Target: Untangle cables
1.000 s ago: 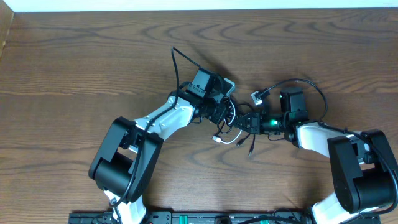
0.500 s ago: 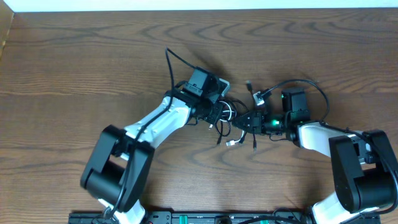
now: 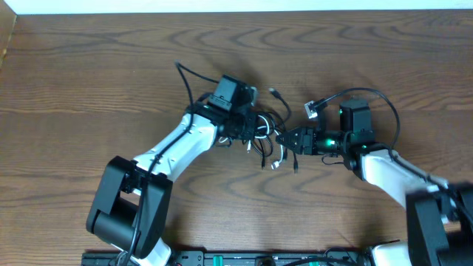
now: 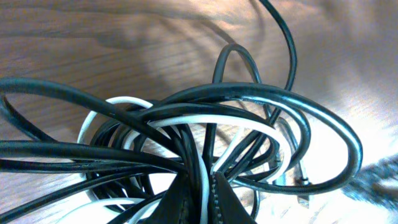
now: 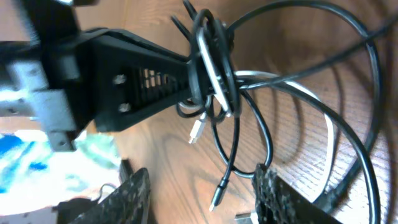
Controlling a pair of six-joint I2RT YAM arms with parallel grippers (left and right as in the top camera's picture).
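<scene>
Left arm [image 3: 185, 144] and right arm [image 3: 384, 166] angled inward, left tool [image 4: 200, 198] pinched closed, right tool [image 5: 204, 190] with fingers [image 5: 134, 193] apart.

A white strip [image 3: 222, 6] borders the dark wood-grain table [image 3: 89, 81].

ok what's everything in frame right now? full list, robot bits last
black cables: several, black, looped in a tangle mid-table between the two arms
white cable: one, white, wound through the same tangle
table: one, brown wood grain, under everything
left arm: one, white and black, reaching in from the lower left of the overhead view
right arm: one, white and black, reaching in from the lower right
left fingers: one pair, black, shut on the tangle, black and white strands both running in between them
right fingers: one pair, black, open, right beside the tangle, nothing gripped
</scene>
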